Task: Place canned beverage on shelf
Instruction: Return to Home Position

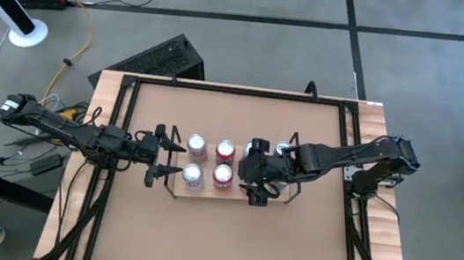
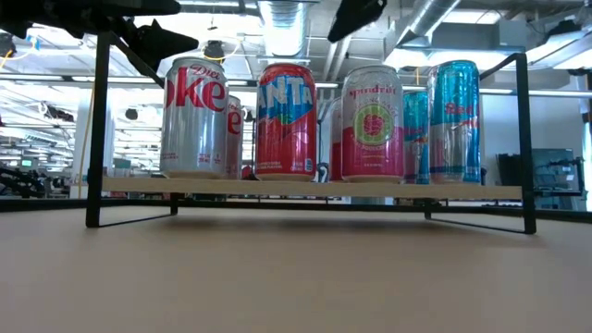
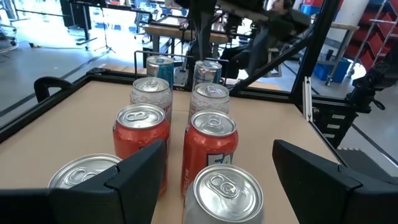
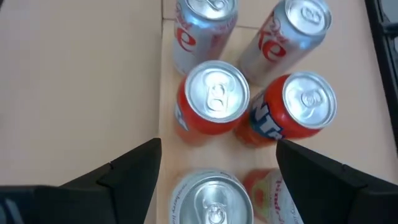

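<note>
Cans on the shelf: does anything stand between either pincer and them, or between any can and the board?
Nothing visible does. Every can seen stands on the shelf; the left pincer hangs open at its Diet Coke end, the right pincer open above the Spindrift cans, only air between.

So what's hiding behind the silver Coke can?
A second Coke can stands behind the front Coke can on the shelf. Only its edge shows; the rest is covered.

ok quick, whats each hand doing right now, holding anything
left hand: open, holding nothing, at the end of the shelf
right hand: open, holding nothing, over the shelf
</note>
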Tool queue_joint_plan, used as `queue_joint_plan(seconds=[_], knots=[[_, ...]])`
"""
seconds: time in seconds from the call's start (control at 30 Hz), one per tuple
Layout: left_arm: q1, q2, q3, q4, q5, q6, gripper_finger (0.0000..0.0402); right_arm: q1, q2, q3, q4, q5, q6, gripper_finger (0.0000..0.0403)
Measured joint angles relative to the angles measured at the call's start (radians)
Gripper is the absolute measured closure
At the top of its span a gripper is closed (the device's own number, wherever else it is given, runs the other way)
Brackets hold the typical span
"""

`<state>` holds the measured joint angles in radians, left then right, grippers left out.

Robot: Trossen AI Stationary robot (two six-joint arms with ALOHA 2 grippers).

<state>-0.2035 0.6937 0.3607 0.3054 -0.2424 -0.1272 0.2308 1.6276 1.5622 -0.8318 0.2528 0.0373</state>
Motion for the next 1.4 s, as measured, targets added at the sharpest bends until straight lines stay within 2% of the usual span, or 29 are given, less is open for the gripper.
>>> queue_joint_plan(seconds=[0.17, 0.37, 0.53, 0.7, 1.0, 1.2, 1.3, 1.4], knots=[[0.000, -0.014, 0.000, -0.003, 0.000, 0.000, 0.0123, 0.023, -0.070, 0.004, -0.035, 0.052, -0.008, 0.0062], [0.000, -0.086, 0.000, -0.012, 0.001, 0.005, 0.0123, 0.060, -0.219, -0.001, -0.071, 0.112, 0.040, 0.0062], [0.000, -0.172, 0.000, -0.048, 0.006, 0.014, 0.0123, 0.113, -0.372, -0.086, -0.065, 0.117, 0.097, 0.0062], [0.000, -0.253, 0.000, -0.120, 0.040, 0.006, 0.0123, 0.201, -0.550, -0.283, 0.050, 0.151, 0.151, 0.0062], [0.000, -0.350, 0.000, -0.131, 0.033, 0.026, 0.0123, 0.338, -0.950, -0.749, 0.351, 0.456, 0.167, 0.0085], [0.000, -0.401, 0.000, -0.140, 0.001, 0.062, 0.0123, 0.343, -1.213, -1.011, 0.655, 0.448, 0.068, 0.0130], [0.000, -0.409, 0.000, -0.139, -0.008, 0.083, 0.0123, 0.343, -1.309, -1.124, 0.862, 0.362, -0.039, 0.0169], [0.000, -0.409, 0.000, -0.139, -0.030, 0.094, 0.0123, 0.342, -1.377, -1.193, 0.999, 0.277, -0.095, 0.0233]])
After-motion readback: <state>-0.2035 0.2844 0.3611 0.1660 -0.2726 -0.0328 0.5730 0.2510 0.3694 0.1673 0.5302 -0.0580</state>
